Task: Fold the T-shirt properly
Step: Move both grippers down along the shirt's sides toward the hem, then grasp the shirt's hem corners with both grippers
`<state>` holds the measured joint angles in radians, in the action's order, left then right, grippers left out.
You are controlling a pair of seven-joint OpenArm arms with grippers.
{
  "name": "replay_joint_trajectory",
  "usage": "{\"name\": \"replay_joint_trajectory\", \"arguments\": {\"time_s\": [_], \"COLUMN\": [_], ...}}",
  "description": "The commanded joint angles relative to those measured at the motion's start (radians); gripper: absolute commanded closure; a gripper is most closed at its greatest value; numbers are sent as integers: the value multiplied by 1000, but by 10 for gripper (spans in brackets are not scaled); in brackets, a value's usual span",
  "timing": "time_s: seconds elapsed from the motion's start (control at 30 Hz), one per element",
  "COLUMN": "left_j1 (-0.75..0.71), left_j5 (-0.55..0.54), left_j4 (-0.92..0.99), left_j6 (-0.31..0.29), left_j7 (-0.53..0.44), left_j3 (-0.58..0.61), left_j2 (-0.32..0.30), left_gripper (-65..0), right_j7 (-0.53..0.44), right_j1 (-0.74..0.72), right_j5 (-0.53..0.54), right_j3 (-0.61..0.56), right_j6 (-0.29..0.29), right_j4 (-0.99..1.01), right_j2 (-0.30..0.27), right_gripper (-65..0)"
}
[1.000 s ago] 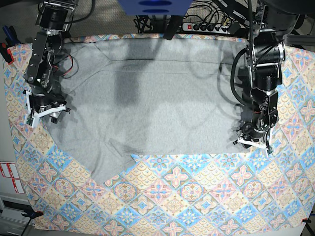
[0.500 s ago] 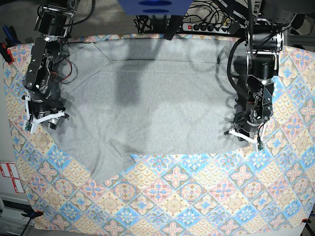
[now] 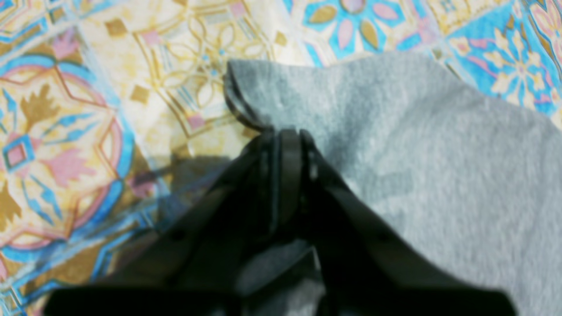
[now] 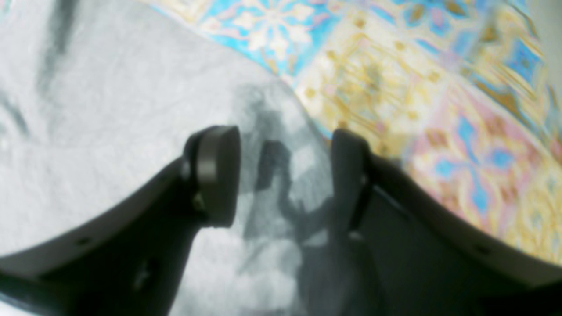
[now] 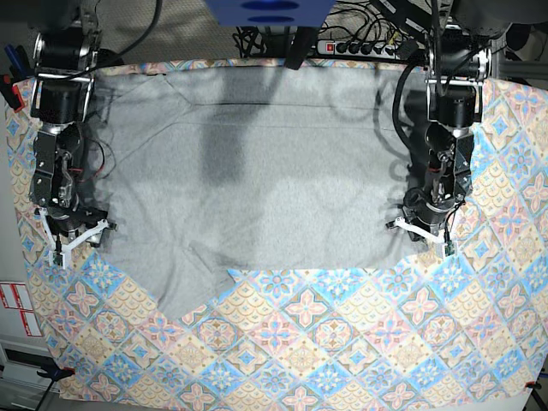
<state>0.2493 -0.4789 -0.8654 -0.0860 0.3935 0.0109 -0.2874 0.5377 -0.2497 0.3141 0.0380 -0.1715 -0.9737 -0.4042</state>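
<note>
The light grey T-shirt (image 5: 257,180) lies spread flat across the back half of the table, with one sleeve (image 5: 193,287) pointing toward the front. At its front right corner my left gripper (image 5: 419,233) is shut. The left wrist view shows the left gripper (image 3: 283,134) pinching the T-shirt (image 3: 417,145) at its curled edge. My right gripper (image 5: 73,237) hovers at the shirt's left edge. In the right wrist view the right gripper (image 4: 283,171) is open, its fingers (image 4: 217,171) straddling the edge of the T-shirt (image 4: 109,114). No lettering shows.
A pastel tile-patterned cloth (image 5: 342,342) covers the table under the shirt. A power strip (image 5: 360,47) and cables lie behind the back edge. Red clamps (image 5: 8,86) sit at the far left.
My left gripper has closed on the shirt's front right corner and shifted slightly left. My right arm has moved toward the front along the shirt's left edge, still open.
</note>
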Motion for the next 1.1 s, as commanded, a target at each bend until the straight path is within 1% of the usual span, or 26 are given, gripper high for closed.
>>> {"name": "replay_joint_trajectory", "arguments": {"time_s": [0.0,0.1,0.27,0.4,0.57,0.77,0.8,0.9,0.93,0.97,1.0,1.07], "left_j1": [5,-12,-31,-40,-44,-44,-44,-44,-44,-44,-44,-44], "left_j5": [-2,-2,-2,-2,-2,-2,-2,-2,-2,-2,-2,-2], "left_j4": [-31,-62,-68,-68,-68,-68,-68,-68,-68,-68,-68,-68], "left_j6": [-4,-2,-2,-2,-2,-2,-2,-2,-2,-2,-2,-2], "left_j7": [17,17,17,17,15,15,15,15,15,15,15,15], "left_j3": [-1,-1,-1,-1,-1,-1,-1,-1,-1,-1,-1,-1], "left_j2": [-8,-8,-9,-9,-9,-9,-9,-9,-9,-9,-9,-9], "left_gripper": [0,0,0,0,0,0,0,0,0,0,0,0], "right_j7": [-40,-98,-206,-305,-388,-396,-396,-396,-396,-396,-397,-397], "right_j1": [-46,-122,-218,-260,-274,-267,-267,-265,-264,-257,-236,-214], "right_j5": [0,0,-2,-2,-2,-2,-2,-2,-2,-2,-2,-2], "right_j3": [-22,-131,-257,-309,-318,-320,-320,-320,-320,-320,-320,-316], "right_j6": [-3,-44,-95,-118,-118,-124,-142,-241,-264,-277,-279,-285], "right_j4": [25,149,339,462,563,566,566,566,568,568,568,568], "right_j2": [-31,-65,-91,-98,-98,-94,-92,-91,-91,-89,-89,-89], "right_gripper": [-320,-320,-320,-320,-320,-320,-320,-315,-315,-314,-310,-280]}}
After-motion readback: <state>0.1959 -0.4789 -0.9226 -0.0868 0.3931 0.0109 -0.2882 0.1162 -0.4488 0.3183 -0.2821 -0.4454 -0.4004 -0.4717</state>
